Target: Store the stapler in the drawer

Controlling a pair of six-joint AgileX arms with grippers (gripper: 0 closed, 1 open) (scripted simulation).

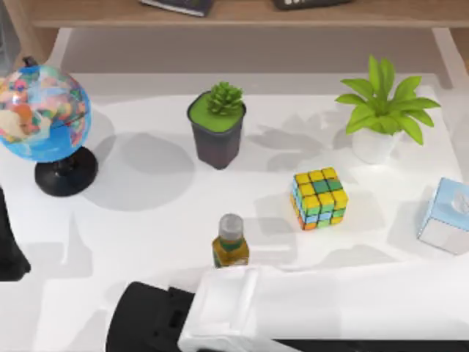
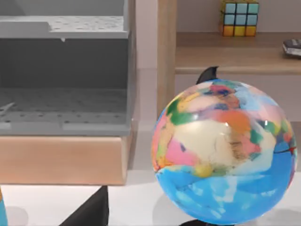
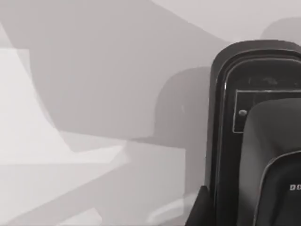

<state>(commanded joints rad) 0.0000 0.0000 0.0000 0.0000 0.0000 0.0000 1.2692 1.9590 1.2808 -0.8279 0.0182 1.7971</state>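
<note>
Left gripper (image 1: pixel 9 257) sits parked at the table's (image 1: pixel 146 220) left edge, and whether it is open or closed I cannot tell. Its wrist camera looks past the globe (image 2: pixel 225 153) to a grey drawer (image 2: pixel 66 70) standing open on a wooden base, with a wooden shelf (image 2: pixel 225 52) beside it carrying a second colour cube (image 2: pixel 240 18).

Just beside that parked arm, the globe stands on its black base near the back-left. Low in the top view, the right arm lies stretched across the front of the table from the right side, and the right gripper (image 1: pixel 135 326) ends at front left-of-centre. How far it is open cannot be told either, nor whether it has hold of anything.

The stapler (image 3: pixel 256 136) shows close under the right wrist camera: black, glossy, rounded end up, lying on the white tabletop.

Further right come:
- a succulent in a dark pot (image 1: pixel 217 125)
- an amber bottle (image 1: pixel 230 242) just beside the arm
- a colour cube (image 1: pixel 319 198)
- a leafy plant in a white pot (image 1: pixel 381 110)
- a pale blue box (image 1: pixel 447 216) at the right edge
</note>
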